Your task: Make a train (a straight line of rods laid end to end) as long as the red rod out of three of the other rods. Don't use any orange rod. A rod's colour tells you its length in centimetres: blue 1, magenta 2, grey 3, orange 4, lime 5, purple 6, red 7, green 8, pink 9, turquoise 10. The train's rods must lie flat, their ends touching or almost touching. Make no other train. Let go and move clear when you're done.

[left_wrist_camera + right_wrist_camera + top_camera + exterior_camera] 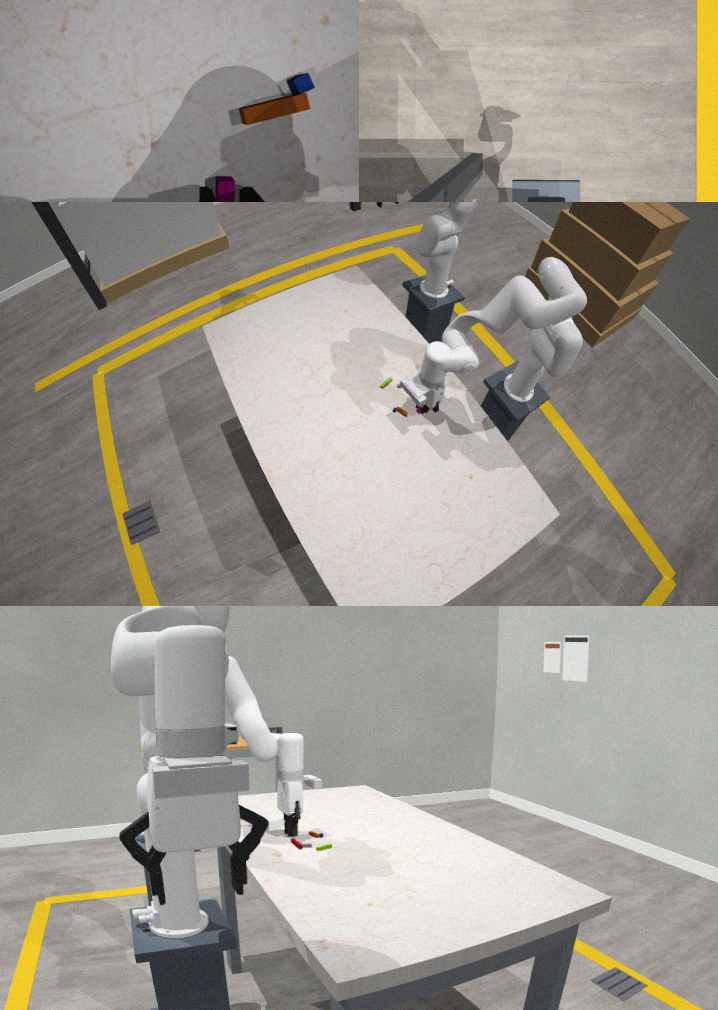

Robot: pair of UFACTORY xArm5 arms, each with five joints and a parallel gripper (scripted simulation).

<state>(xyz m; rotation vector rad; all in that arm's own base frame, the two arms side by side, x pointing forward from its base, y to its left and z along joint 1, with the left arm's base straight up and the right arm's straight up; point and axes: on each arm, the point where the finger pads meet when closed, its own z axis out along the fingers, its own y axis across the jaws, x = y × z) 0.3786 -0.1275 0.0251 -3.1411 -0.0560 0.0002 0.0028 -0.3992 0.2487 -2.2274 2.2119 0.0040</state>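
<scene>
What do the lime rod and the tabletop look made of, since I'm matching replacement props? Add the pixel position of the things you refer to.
The lime rod [386, 382] [324, 847]: perhaps painted wood or plastic, evenly coloured; too small to settle. The tabletop [321, 443] [431, 907]: marble or a lookalike laminate, pale, matt-looking, with thin orange-brown veins.

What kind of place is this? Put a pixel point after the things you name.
Probably a robotics workshop or lab: robot arms stand on dark pedestals beside a pale table [301, 352] [451, 887], with yellow floor lines [107, 443] [30, 947] and stacked cardboard boxes [617, 267].
</scene>
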